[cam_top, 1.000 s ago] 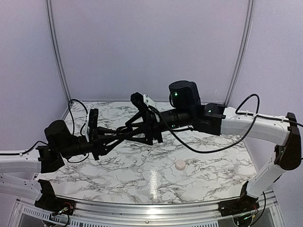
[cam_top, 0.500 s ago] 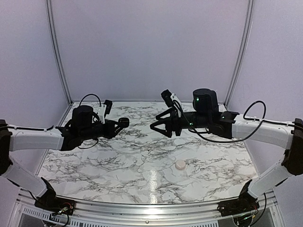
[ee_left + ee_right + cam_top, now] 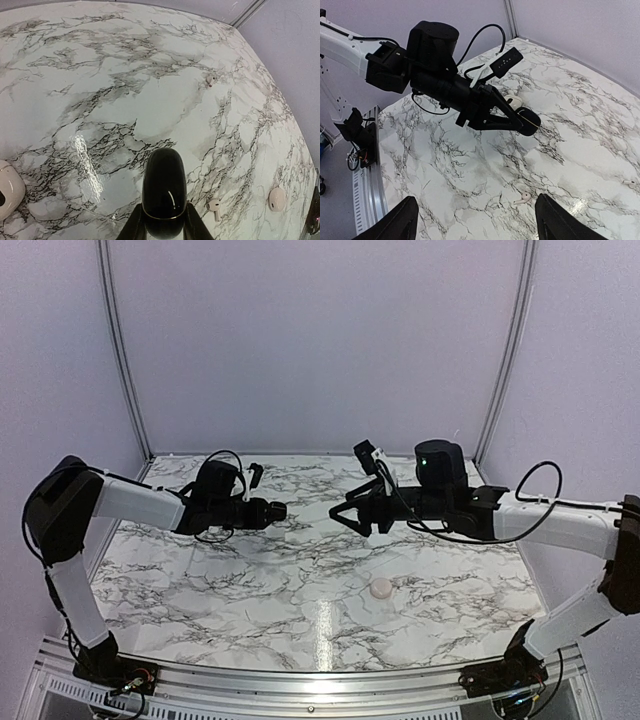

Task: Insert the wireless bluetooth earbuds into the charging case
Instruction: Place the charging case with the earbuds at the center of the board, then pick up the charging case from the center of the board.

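Note:
A glossy black charging case (image 3: pixel 164 185) with a thin gold seam sticks out from between the fingers of my left gripper (image 3: pixel 164 212), which is shut on it above the marble. The same case (image 3: pixel 529 123) shows in the right wrist view and also from above (image 3: pixel 277 510). A white earbud (image 3: pixel 215 207) lies on the table just right of the case; the right wrist view shows it too (image 3: pixel 521 198). Farther off lies a second white earbud (image 3: pixel 210 80). My right gripper (image 3: pixel 475 202) hangs open and empty, facing the left one (image 3: pixel 347 514).
A white case (image 3: pixel 7 187) rests at the left edge of the left wrist view. A small white pebble-shaped piece (image 3: pixel 381 588) lies toward the table's front. In the left wrist view it sits at the far right. Purple walls close in the marble table (image 3: pixel 250 580).
The two grippers were together at the centre; they have drawn apart. The left arm came down with the black case still in it, and the right gripper opened wider and backed off right.

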Robot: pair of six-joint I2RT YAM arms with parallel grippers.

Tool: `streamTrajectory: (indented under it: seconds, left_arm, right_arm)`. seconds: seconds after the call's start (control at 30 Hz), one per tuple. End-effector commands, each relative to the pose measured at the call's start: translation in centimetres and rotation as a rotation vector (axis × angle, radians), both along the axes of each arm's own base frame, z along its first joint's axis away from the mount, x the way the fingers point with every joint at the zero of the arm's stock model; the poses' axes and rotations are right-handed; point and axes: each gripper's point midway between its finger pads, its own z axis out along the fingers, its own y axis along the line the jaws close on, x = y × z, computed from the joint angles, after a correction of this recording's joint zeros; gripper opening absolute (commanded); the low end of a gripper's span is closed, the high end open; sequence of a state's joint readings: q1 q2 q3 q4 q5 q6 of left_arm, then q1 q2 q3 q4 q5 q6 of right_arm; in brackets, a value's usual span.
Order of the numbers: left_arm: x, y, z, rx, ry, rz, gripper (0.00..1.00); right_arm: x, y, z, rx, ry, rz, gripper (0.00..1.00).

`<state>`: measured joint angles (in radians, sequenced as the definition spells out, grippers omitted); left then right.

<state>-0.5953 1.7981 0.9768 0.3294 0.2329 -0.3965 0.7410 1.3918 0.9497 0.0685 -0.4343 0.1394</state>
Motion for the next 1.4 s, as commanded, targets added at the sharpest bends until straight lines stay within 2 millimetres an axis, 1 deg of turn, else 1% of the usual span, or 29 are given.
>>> streamTrajectory:
  seconds: [0.0, 0.13, 0.27, 0.4, 0.5, 0.53, 0.57, 0.67, 0.73, 0.77, 0.8, 0.87, 0.9, 1.07, 1.17, 1.27, 1.33, 1.37]
  left_arm:
    - [1.1, -0.1, -1.4, -0.008, 0.077, 0.003, 0.05]
    - [1.9, 0.3, -2.8, 0.003, 0.121, 0.022, 0.08]
    - [2.6, 0.9, -4.3, 0.01, 0.169, 0.048, 0.09]
    - [3.0, 1.2, -5.8, 0.049, 0.219, 0.06, 0.12]
    - [3.3, 1.4, -6.6, 0.081, 0.242, 0.072, 0.15]
    - [3.4, 1.6, -6.8, 0.089, 0.248, 0.08, 0.17]
    - [3.5, 1.7, -6.9, 0.097, 0.25, 0.089, 0.23]
    - [3.9, 2.1, -6.5, 0.115, 0.241, 0.113, 0.36]
    - [4.1, 2.6, -6.1, 0.142, 0.228, 0.135, 0.45]
    - [4.3, 2.8, -5.7, 0.153, 0.22, 0.142, 0.49]
    - [4.4, 3.1, -5.4, 0.161, 0.211, 0.148, 0.54]
    - [4.5, 3.2, -4.3, 0.164, 0.187, 0.152, 0.69]
    - [4.4, 3.2, -3.6, 0.16, 0.175, 0.147, 0.73]
    - [4.0, 2.5, 0.7, 0.119, 0.093, 0.102, 0.82]
    - [3.3, 1.7, 3.1, 0.109, 0.03, 0.057, 0.9]
    - [2.3, 1.1, 5.7, 0.104, -0.051, 0.021, 0.99]
    - [1.6, 0.8, 7.0, 0.1, -0.099, 0.001, 0.99]
    - [1.3, 0.7, 7.7, 0.094, -0.126, -0.007, 0.99]
  right_arm:
    - [0.6, -0.3, 0.5, 0.018, -0.008, -0.032, 0.81]
    - [0.8, -0.5, -0.1, 0.007, 0.004, -0.043, 0.82]
    - [1.2, -0.6, -1.5, -0.021, 0.03, -0.056, 0.82]
    - [2.2, -1.0, -2.7, -0.044, 0.059, -0.082, 0.82]
    - [2.9, -1.5, -3.5, -0.058, 0.086, -0.1, 0.82]
    - [3.0, -1.6, -3.7, -0.065, 0.096, -0.105, 0.82]
    - [3.1, -1.7, -4.0, -0.073, 0.106, -0.113, 0.82]
    - [2.9, -2.2, -4.7, -0.092, 0.133, -0.137, 0.82]
    - [2.6, -3.0, -5.8, -0.13, 0.173, -0.162, 0.82]
    - [2.5, -3.3, -6.2, -0.142, 0.186, -0.177, 0.82]
    - [2.5, -3.7, -6.5, -0.153, 0.197, -0.19, 0.82]
    - [2.1, -4.4, -7.2, -0.173, 0.224, -0.214, 0.82]
    - [2.0, -4.8, -7.6, -0.187, 0.243, -0.232, 0.82]
    - [0.4, -7.2, -10.1, -0.259, 0.351, -0.31, 0.82]
    - [-1.0, -8.8, -11.9, -0.31, 0.421, -0.354, 0.82]
    - [-1.9, -10.5, -13.5, -0.395, 0.45, -0.419, 0.83]
    - [-2.4, -11.5, -14.4, -0.46, 0.46, -0.46, 0.83]
    - [-2.7, -11.7, -14.8, -0.484, 0.463, -0.465, 0.83]
